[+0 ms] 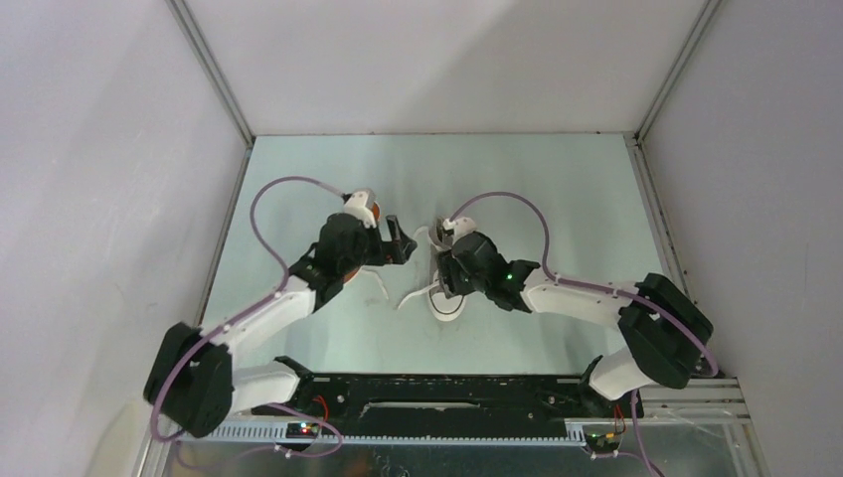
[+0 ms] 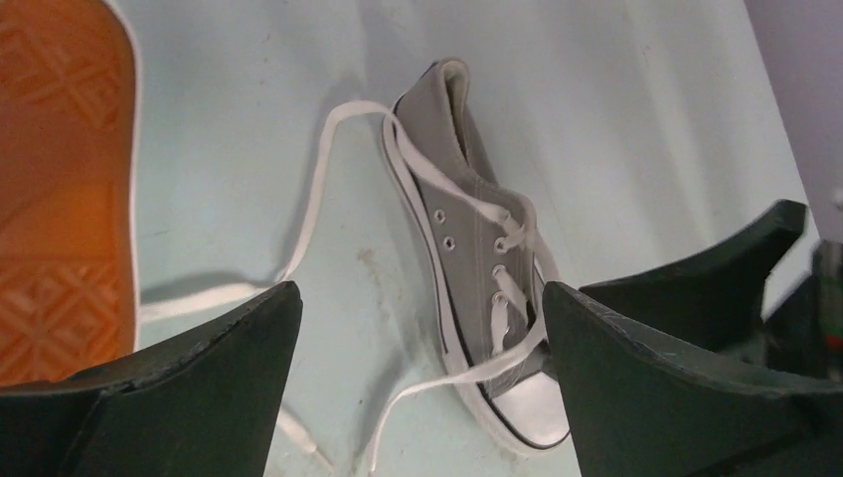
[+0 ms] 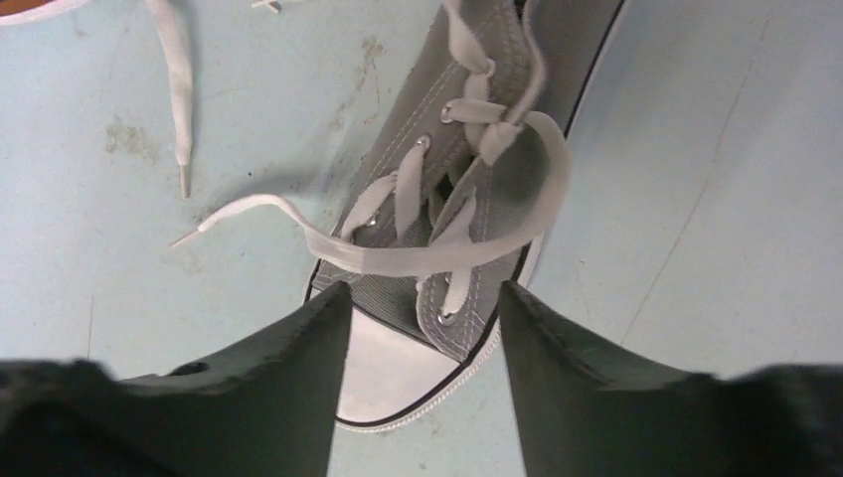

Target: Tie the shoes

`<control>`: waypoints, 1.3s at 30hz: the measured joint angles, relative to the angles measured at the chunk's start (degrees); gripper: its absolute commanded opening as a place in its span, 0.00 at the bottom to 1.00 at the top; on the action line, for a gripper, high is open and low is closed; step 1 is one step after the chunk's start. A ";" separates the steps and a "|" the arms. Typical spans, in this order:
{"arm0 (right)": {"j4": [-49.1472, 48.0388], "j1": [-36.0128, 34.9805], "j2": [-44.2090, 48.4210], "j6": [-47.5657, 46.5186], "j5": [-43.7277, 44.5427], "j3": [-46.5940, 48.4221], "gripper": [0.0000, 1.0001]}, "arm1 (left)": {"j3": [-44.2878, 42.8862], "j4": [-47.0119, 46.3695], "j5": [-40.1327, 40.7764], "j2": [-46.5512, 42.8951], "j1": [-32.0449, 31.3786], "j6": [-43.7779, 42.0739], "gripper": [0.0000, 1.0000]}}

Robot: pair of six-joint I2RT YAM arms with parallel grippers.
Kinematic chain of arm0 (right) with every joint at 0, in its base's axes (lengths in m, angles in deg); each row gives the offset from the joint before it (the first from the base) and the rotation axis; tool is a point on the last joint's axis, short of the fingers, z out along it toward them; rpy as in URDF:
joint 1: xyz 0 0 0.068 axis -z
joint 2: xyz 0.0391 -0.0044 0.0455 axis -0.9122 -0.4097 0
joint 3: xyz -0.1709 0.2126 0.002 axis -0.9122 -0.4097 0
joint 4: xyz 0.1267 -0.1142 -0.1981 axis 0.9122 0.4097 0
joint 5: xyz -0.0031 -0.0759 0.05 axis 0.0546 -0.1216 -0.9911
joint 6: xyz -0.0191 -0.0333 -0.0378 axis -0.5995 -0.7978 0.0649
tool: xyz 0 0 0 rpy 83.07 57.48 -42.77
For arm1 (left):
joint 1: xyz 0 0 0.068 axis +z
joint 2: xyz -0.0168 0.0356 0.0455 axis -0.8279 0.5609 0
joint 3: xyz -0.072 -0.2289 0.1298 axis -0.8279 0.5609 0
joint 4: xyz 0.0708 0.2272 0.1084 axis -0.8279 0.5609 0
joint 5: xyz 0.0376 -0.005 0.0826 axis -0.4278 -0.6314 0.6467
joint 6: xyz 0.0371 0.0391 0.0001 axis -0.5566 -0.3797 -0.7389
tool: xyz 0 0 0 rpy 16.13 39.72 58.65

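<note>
One grey shoe [image 2: 467, 229] stands upright at the table's middle, with its white toe cap [image 3: 398, 368] pointing toward the arms. Its white laces [image 3: 398, 260] are undone, one forming a loose loop across the tongue. My right gripper [image 3: 422, 298] hovers just above the toe end, open, with nothing between its fingers. The other shoe [image 1: 366, 207] lies tipped with its orange sole [image 2: 60, 189] showing, mostly hidden under my left arm. My left gripper [image 2: 420, 298] is wide open between the two shoes, and a loose lace strand [image 2: 447, 383] crosses below it, ungripped.
The pale green table [image 1: 557, 199] is boxed in by grey walls on three sides. A black rail [image 1: 447, 393] with the arm bases runs along the near edge. Loose lace ends [image 3: 179, 89] trail on the table left of the upright shoe.
</note>
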 measured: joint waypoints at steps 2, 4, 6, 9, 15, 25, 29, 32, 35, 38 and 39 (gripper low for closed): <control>0.35 0.31 1.62 0.48 -0.11 -0.48 0.60 | -3.17 0.61 -0.46 4.09 -0.33 0.00 0.93; 0.96 1.60 3.34 1.14 -0.74 -0.94 0.55 | -6.03 1.64 -0.90 7.80 -0.52 -0.04 0.91; 1.33 3.74 4.83 2.12 -2.05 -1.16 0.50 | -8.48 2.84 -1.31 11.37 -0.63 -0.15 0.89; 1.25 8.83 6.80 4.24 -6.54 -1.49 0.49 | -10.05 5.20 -0.79 14.47 -0.68 -0.48 0.87; 0.61 14.45 5.53 9.81 -13.73 -1.88 0.43 | -10.95 9.51 3.34 17.68 -0.72 -2.10 0.76; -3.85 16.90 -4.11 17.25 -21.68 -2.43 0.42 | -17.20 14.80 9.22 27.12 -0.74 -6.86 0.71; -7.06 17.29 -6.62 19.23 -24.63 -2.43 0.33 | -19.39 16.52 9.92 30.51 -0.76 -7.80 0.67; -8.28 18.49 -7.78 20.20 -27.28 -2.45 0.13 | -21.09 17.25 10.36 32.57 -0.79 -8.44 0.64; -8.98 20.09 -8.28 20.59 -29.29 -2.54 0.05 | -22.25 17.68 10.43 34.23 -0.81 -8.83 0.60; -9.46 21.20 -8.26 20.13 -29.81 -2.54 0.01 | -23.69 18.91 11.43 36.15 -1.11 -9.20 0.55; -9.38 21.53 -8.20 20.00 -29.92 -2.54 0.01 | -24.41 19.26 12.02 36.74 -1.33 -9.46 0.52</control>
